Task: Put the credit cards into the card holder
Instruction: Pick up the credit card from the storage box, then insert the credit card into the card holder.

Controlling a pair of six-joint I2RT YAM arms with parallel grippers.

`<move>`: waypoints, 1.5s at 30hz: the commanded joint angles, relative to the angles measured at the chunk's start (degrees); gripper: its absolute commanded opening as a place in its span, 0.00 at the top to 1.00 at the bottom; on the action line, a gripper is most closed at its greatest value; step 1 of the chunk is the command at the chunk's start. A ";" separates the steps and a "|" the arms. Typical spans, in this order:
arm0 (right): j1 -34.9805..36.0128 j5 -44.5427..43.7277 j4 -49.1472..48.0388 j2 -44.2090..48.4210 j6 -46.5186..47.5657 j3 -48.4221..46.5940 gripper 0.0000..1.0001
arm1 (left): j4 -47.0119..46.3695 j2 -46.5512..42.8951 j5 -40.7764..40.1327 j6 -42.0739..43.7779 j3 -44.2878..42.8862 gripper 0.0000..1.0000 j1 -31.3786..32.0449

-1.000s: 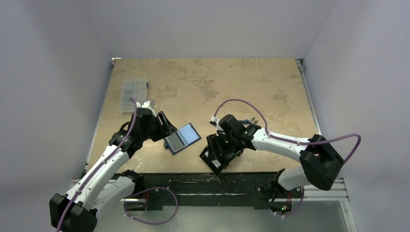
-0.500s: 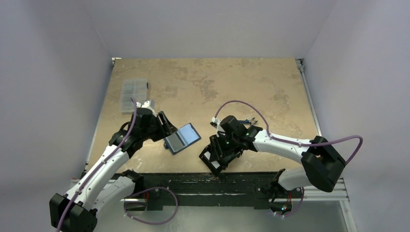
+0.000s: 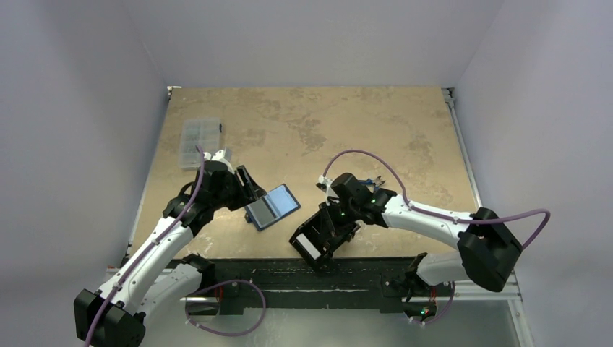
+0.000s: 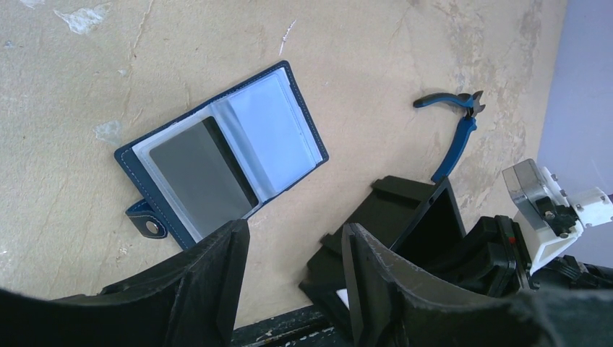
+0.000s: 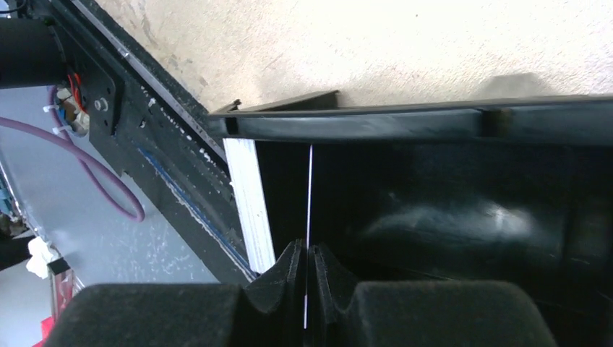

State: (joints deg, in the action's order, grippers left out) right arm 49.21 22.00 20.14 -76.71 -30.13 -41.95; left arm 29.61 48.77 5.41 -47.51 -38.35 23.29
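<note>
The card holder (image 3: 273,206) lies open on the table, navy outside with clear pockets inside (image 4: 224,155). A grey card (image 4: 199,177) sits in one pocket. My left gripper (image 3: 249,189) hovers open just beside its far-left edge, holding nothing. My right gripper (image 3: 329,225) reaches into the black tray (image 3: 312,242). In the right wrist view its jaws (image 5: 309,249) are pinched shut on a thin credit card (image 5: 311,195) seen edge-on as a white line. The rest of the card is hidden in the dark tray.
The black tray's rim (image 5: 361,123) carries a white label (image 5: 249,202) and sits by the table's near edge. Blue-handled pliers (image 4: 455,123) lie beyond it. A clear compartment box (image 3: 200,137) rests at the far left.
The right gripper's jaws have closed onto the card's edge. The black tray has shifted and turned toward the left under the right gripper. The left arm and card holder have not moved.
</note>
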 commanded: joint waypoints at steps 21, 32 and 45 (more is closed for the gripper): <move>0.04 -12.95 14.74 10.64 3.88 -14.24 1.00 | -16.61 -3.39 15.34 -1.17 -0.01 0.28 0.09; -7.56 -0.20 2.48 9.64 0.15 -21.18 1.00 | -37.38 -5.50 27.13 -9.86 4.71 0.27 0.18; -11.22 12.27 -34.51 2.78 -17.95 -17.60 1.00 | -46.76 -4.14 24.34 -18.05 6.55 0.28 0.18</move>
State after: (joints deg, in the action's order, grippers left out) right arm 39.62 29.45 1.17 -72.69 -41.98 -59.55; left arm -11.62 43.70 31.38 -62.87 -30.57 23.29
